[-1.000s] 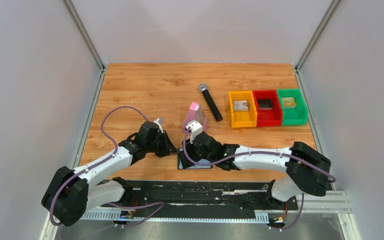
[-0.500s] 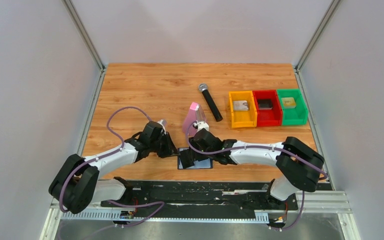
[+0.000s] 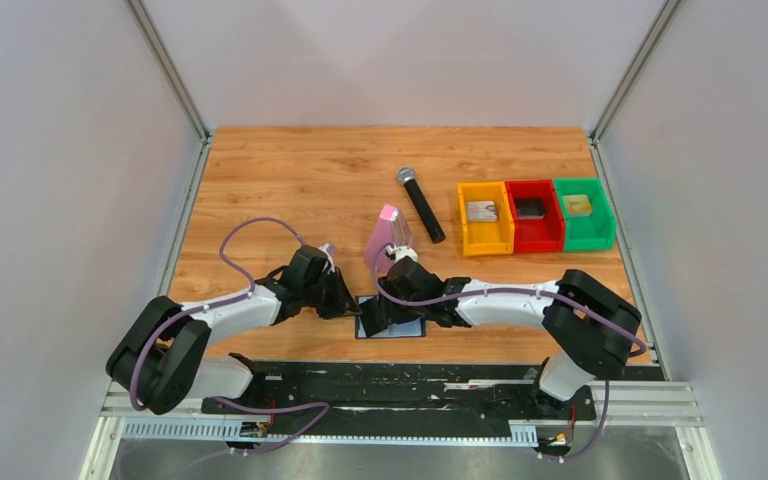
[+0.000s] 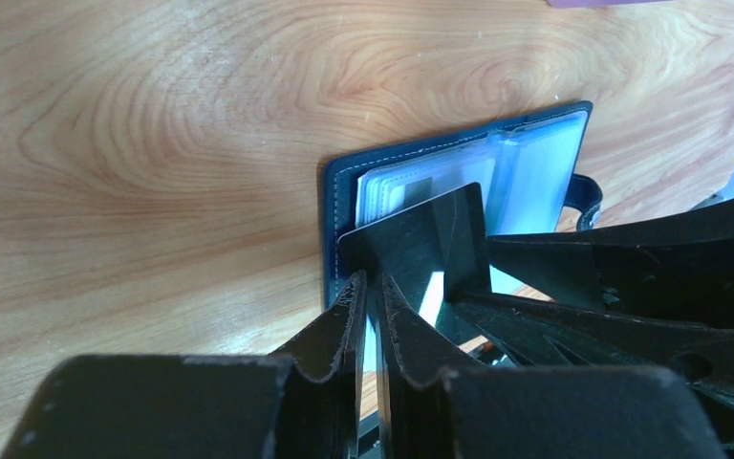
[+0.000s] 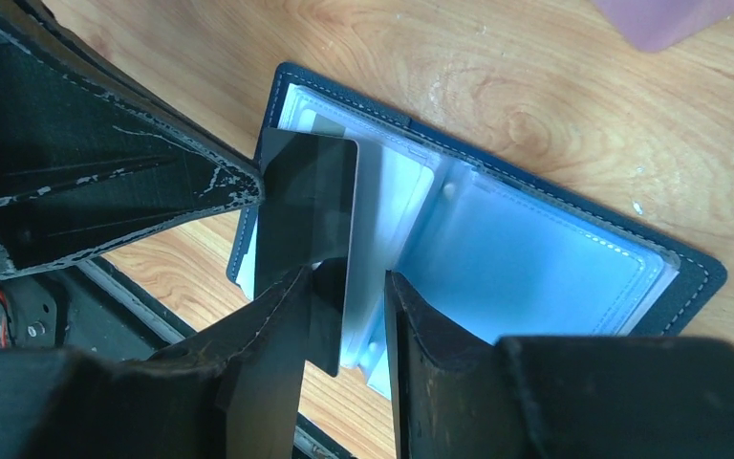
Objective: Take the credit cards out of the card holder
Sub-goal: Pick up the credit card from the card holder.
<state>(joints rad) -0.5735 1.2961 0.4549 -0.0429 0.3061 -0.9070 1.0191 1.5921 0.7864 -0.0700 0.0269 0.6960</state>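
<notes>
**ENTRY: Card partly out of holder, held at one corner**

**Location.** The holder [image 3: 410, 328] lay open, pale slots up, on the table [image 3: 290, 180] by its near edge. It sat between the two grippers and near the pink metronome [image 3: 388, 235]. The card [image 4: 420, 239], dark in both wrist views, lay askew over the leaf nearer the left gripper [image 4: 368, 279]. One corner of it overhung the navy border.

**Fingers.** The left gripper's fingers were almost together, with their tips at the card's corner, and were judged to be pinching it. The right gripper [image 5: 349, 277] had a narrow gap between its fingers and hung over the same leaf. The card's edge showed in that gap, but nothing was seen clamped. Whether its tips pressed on the holder could not be told.

**Handling.** The step was judged to be drawing the card clear.
- The pull should run low and flat, in line with the slot.
- The right gripper should pin the holder so it does not drag along.
- A corner grip is slight, so a slow pull would guard against slipping or twisting.

**Views.**
- The top view alone gave the layout, with the microphone [image 3: 420, 205] and the bins [image 3: 533, 215] well apart from the work. The card showed there as a dark patch.
- The left wrist view showed the near-closed fingers and the snap tab [image 4: 583, 191].
- The right wrist view showed both leaves [image 5: 535, 258] and most of the card's face [image 5: 306, 201].
</notes>
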